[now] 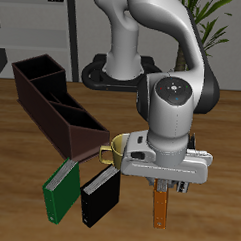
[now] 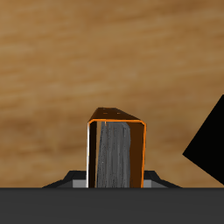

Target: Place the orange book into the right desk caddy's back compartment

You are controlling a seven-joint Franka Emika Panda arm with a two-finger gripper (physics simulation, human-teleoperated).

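Observation:
The orange book (image 1: 160,208) stands upright below my gripper (image 1: 161,187), on the wooden table near its front edge. The gripper is shut on the book's upper end. In the wrist view the orange book (image 2: 115,150) shows end-on, grey page edges framed by the orange cover, held between the grey fingers (image 2: 80,182). The right desk caddy (image 1: 53,107) is a long dark brown box lying diagonally, well away from the book. Its back compartment (image 1: 37,74) is the open end section farthest from the mug.
A green book (image 1: 61,189) and a black book (image 1: 99,194) stand upright on the table between the caddy and the gripper. A yellowish mug (image 1: 113,148) stands by the caddy's near end. The black book's corner (image 2: 210,144) shows in the wrist view.

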